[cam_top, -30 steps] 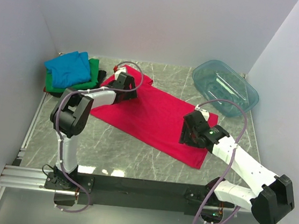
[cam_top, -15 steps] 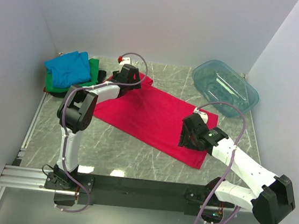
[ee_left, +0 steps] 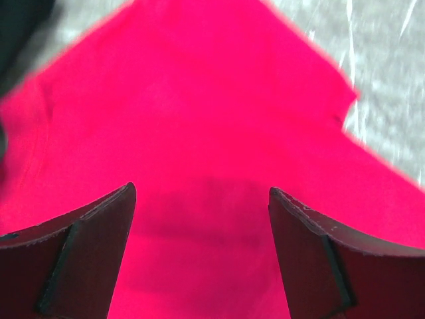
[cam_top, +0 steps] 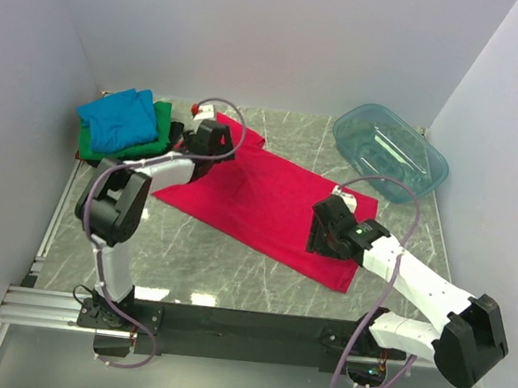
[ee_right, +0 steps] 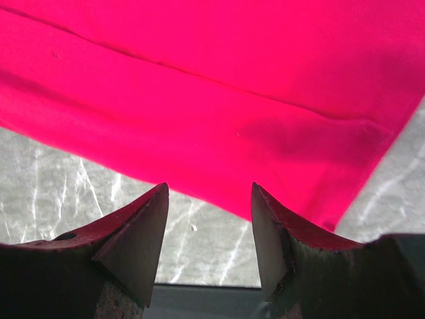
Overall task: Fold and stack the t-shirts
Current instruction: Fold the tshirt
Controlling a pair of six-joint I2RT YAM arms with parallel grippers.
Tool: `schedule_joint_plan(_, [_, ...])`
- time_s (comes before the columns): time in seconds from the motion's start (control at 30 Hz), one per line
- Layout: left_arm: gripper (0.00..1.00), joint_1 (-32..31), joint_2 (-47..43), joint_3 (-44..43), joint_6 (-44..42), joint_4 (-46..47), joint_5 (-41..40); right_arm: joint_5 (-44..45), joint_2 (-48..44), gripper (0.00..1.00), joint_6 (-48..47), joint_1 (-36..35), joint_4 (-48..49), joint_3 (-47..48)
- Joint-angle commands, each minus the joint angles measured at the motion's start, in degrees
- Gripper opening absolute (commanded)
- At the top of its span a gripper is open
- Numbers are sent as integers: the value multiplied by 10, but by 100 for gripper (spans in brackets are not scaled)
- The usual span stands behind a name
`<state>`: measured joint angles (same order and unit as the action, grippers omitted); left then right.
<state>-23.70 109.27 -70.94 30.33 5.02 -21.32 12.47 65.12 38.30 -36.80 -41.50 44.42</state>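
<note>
The red-pink t-shirt [cam_top: 267, 204] lies flat across the middle of the table. It fills the left wrist view [ee_left: 199, 119] and the top of the right wrist view [ee_right: 219, 86]. My left gripper [cam_top: 205, 141] hovers over its far left part near a sleeve, jaws open and empty [ee_left: 202, 199]. My right gripper [cam_top: 328, 230] is over the shirt's near right edge, open and empty [ee_right: 209, 199], with bare table between its fingers. A blue t-shirt [cam_top: 118, 117] lies on a green t-shirt [cam_top: 162, 127] at the far left, with a bit of black t-shirt [cam_top: 177, 130] beside them.
A clear teal plastic tub [cam_top: 390, 153] stands at the far right corner. White walls close in the table on the left, back and right. A dark rail [cam_top: 244, 323] runs along the near edge by the arm bases.
My left gripper swung towards the far sleeve and then came back left over the shirt's far left part. My right gripper edged slightly left. The shirt has not moved.
</note>
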Motion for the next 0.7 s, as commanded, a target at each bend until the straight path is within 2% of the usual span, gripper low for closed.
schedule_joint_plan(0.0, [87, -7, -53, 79, 48, 42, 36, -3, 21, 60, 5, -4, 61, -11])
schedule_joint_plan(0.1, [87, -25, -64, 133, 61, 67, 46, -6, 43, 60, 1, -5, 85, -6])
schedule_joint_plan(0.33, [87, -43, -70, 210, 99, 50, 49, -10, 112, 60, -8, -5, 145, -14])
schedule_joint_plan(0.67, [87, -105, -117, 324, 169, 4, 29, -31, 149, 60, 7, -5, 137, -53])
